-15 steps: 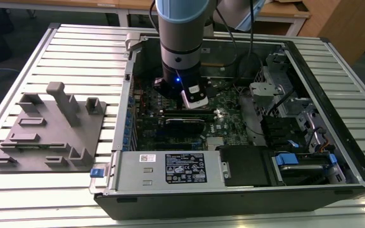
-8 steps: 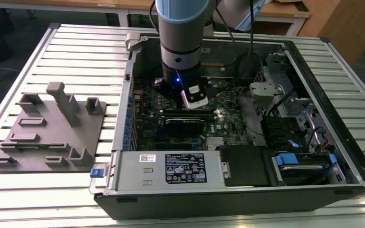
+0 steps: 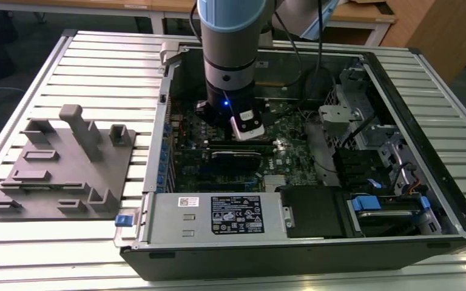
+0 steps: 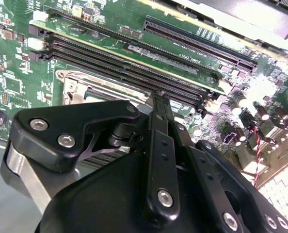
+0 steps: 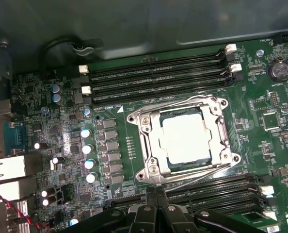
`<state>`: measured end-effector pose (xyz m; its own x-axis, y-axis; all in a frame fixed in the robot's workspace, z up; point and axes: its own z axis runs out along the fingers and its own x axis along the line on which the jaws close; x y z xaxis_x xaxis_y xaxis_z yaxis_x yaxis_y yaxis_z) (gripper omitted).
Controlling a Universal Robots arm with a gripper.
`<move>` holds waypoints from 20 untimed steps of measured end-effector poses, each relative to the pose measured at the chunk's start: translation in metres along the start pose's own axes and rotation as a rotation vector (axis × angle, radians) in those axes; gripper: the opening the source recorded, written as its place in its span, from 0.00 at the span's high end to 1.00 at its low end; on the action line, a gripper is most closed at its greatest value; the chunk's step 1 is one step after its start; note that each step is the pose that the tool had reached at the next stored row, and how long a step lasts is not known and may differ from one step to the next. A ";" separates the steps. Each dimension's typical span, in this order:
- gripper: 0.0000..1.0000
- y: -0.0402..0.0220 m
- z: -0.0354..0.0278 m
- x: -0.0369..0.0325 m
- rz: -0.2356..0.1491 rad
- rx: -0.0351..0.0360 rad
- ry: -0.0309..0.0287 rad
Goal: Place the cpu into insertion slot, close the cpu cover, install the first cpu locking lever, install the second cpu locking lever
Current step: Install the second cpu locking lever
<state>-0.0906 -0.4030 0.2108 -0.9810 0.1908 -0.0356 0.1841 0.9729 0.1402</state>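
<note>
Already seated: cpu (image 5: 186, 140) in insertion slot (image 5: 159, 145), cpu cover (image 5: 220, 133) shut flat over it, one lever apparently latched along the frame, the other still standing off it (hard to confirm). Looks like final step, not yet done. Sits just ahead of gripper (image 5: 156, 194) in first wrist view, not touching. Fingers drawn together, holding nothing. Next move calls for careful clearance from mem slots (image 5: 158, 80).

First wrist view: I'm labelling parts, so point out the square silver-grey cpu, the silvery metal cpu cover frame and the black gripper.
Square silver-grey cpu (image 5: 185, 138), first wrist view, middle of its metal top.
Silvery metal cpu cover (image 5: 222, 137), first wrist view, one side bar of the frame.
Black gripper (image 5: 157, 193), first wrist view, at the fingertips.
</note>
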 end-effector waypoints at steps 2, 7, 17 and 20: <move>0.89 -0.0002 0.0008 0.0003 0.000 0.0002 0.0001; 0.89 -0.0002 0.0024 0.0006 -0.021 -0.0008 0.0029; 0.89 0.0018 0.0062 0.0020 -0.081 -0.0046 0.0117; 0.89 0.0018 0.0062 0.0021 -0.082 -0.0045 0.0119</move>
<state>-0.0919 -0.4001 0.2048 -0.9934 0.1092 -0.0354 0.1032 0.9845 0.1417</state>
